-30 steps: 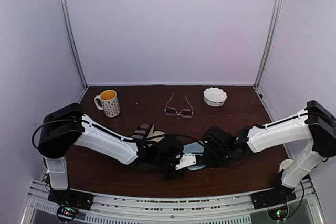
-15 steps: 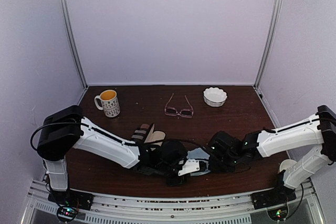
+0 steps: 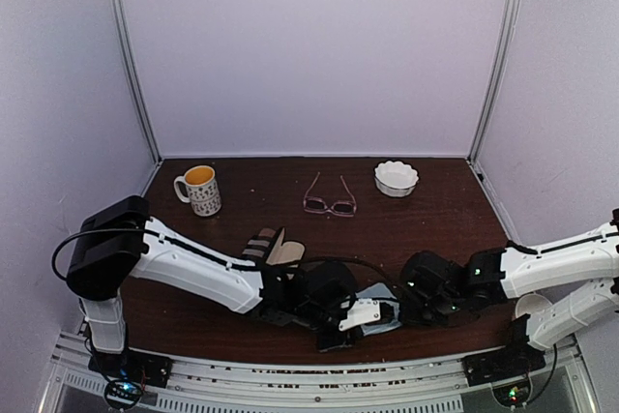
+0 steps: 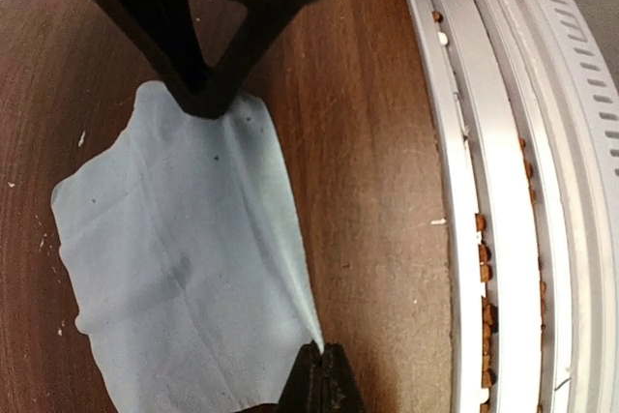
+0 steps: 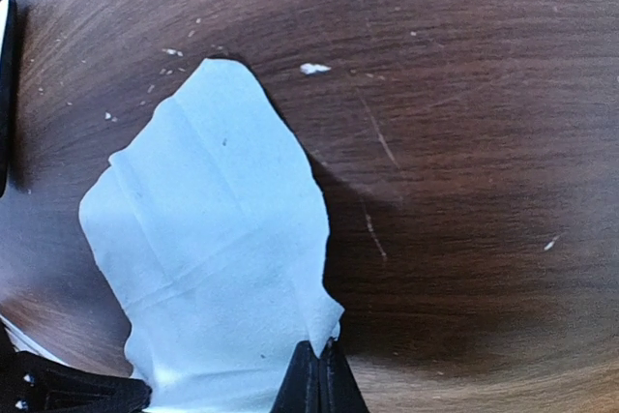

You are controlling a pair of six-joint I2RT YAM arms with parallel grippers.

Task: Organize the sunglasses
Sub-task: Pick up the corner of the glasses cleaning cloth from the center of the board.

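Left claw (image 4: 322,360) and right claw (image 5: 317,355) each pinch a corner of the blue cloth (image 4: 184,268). Far behind the cloth, the pink glasses (image 3: 330,198) lie unfolded. I think tidying has barely begun.

You can see one pair of glasses (image 3: 329,205) on the dark brown table (image 3: 435,210). It has a thin pink frame and dark lenses. Its two arms are open and point to the back wall. It sits near the back, between the mug (image 3: 199,190) and the white bowl (image 3: 397,178), touching neither.
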